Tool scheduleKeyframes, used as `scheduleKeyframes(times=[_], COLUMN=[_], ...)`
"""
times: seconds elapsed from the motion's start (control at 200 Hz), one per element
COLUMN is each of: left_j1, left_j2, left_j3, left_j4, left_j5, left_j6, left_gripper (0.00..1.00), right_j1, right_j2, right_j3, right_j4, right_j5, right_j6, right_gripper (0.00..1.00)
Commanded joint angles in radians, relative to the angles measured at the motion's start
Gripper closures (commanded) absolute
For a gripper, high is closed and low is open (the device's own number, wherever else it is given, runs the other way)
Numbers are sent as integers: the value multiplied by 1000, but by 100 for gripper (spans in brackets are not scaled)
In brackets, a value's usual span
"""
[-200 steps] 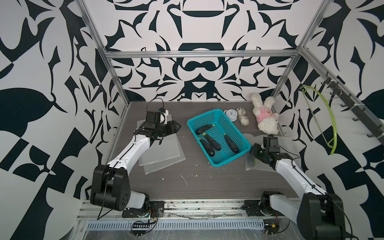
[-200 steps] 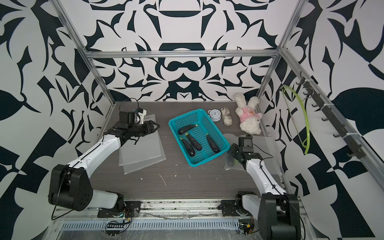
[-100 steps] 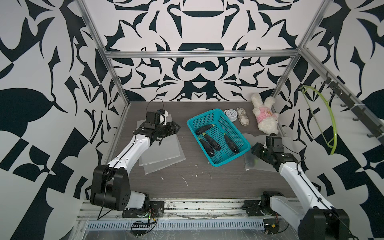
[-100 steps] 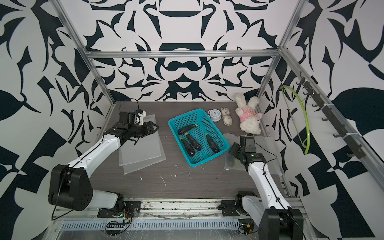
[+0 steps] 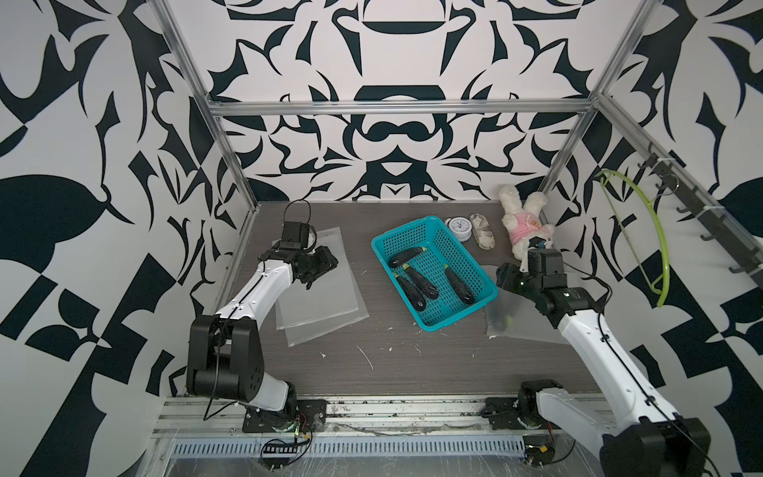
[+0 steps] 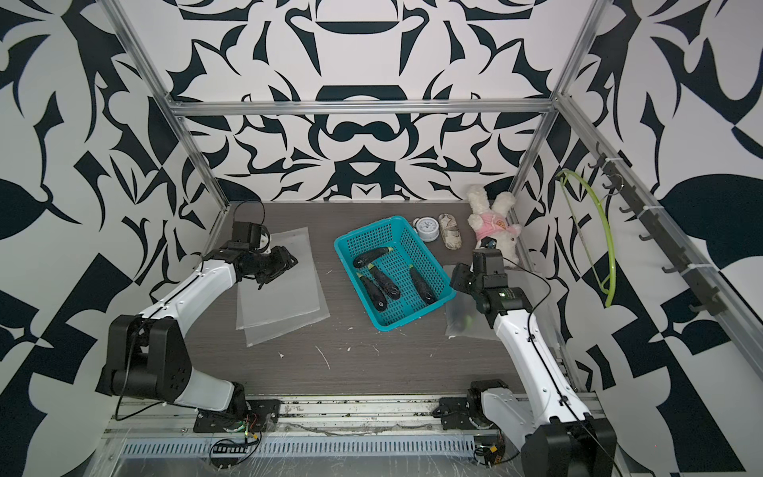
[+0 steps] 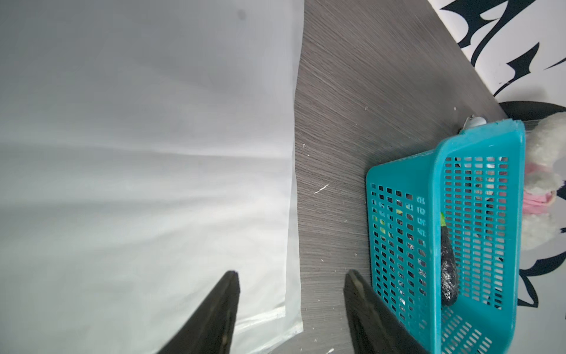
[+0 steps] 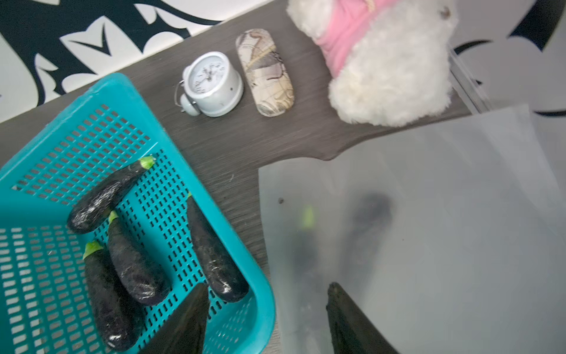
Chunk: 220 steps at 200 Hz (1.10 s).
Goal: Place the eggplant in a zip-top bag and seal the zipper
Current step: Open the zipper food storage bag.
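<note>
Nearest on the desk (image 5: 392, 371), at the right side, lies a filled bag (image 5: 512, 322) with two dark eggplant shapes dimly inside; I cannot tell if its zipper is closed. The right gripper (image 8: 268, 288) hovers spread and empty between this bag and the teal basket (image 7: 438, 184), where four eggplants (image 8: 134, 263) lie. Farther back on the left, the left gripper (image 7: 291, 272) is also spread and empty, over the edge of the empty bags (image 5: 318, 297). I judge it should pinch only the top bag, near its mouth.
</note>
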Motion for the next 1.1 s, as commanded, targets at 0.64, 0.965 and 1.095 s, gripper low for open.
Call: scheduleKeyframes(times=[0.64,0.965,1.095], left_j1=[-6,-2,21], left_j2=[1,66,24], left_j3=[83,64,-19], left_j4=[-261,-431,-368], left_j5=[-39,-175,-221], left_j6=[609,1107,1280], left_gripper=[40,30,24], right_j1=[272,272,272], right_j2=[231,290,300], right_j3=[114,68,49], right_j4=[229,327,361], right_j5=[-402,-485,-510], right_j6=[-247,-229,-210], right_gripper=[37,33,32])
